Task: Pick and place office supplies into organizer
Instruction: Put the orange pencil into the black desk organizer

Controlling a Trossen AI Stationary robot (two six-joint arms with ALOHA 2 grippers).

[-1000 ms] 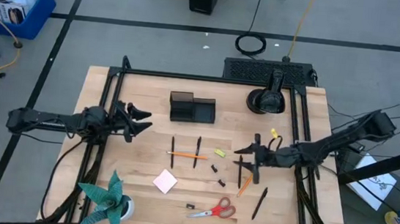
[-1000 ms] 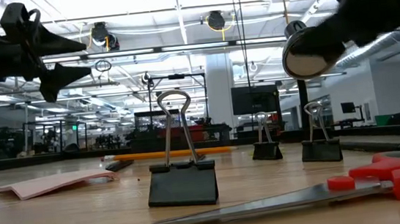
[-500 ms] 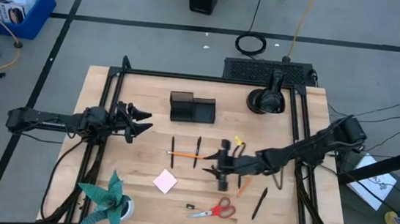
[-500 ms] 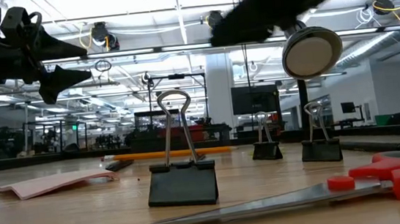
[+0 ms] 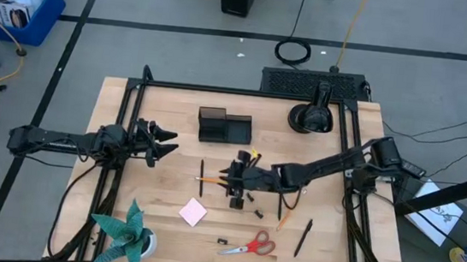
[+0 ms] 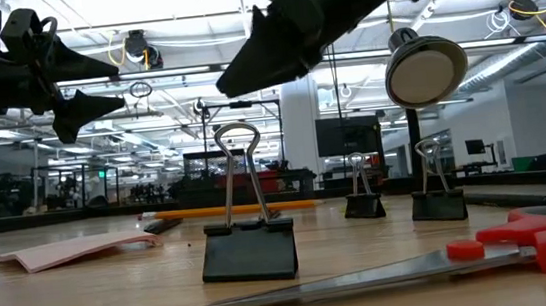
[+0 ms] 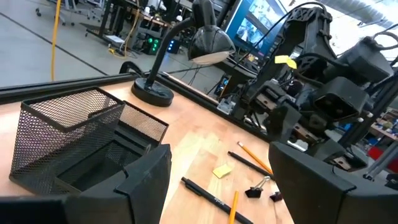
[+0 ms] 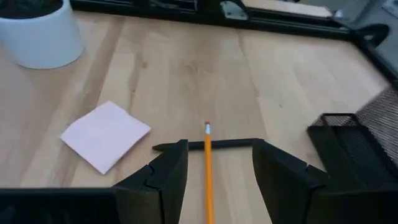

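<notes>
The high view looks straight down from well above, taking in the whole table (image 5: 172, 142) and both arms, while the low view sits at tabletop height just behind a binder clip (image 6: 249, 246) and scissors (image 6: 504, 251), facing level into the room. The 2 wrist views look forward and down from close above the wood: the left one faces the organizer (image 7: 87, 146), the right one an orange pencil (image 8: 208, 174) and pink sticky-note pad (image 8: 106, 143), all 3 shared with the high view.
</notes>
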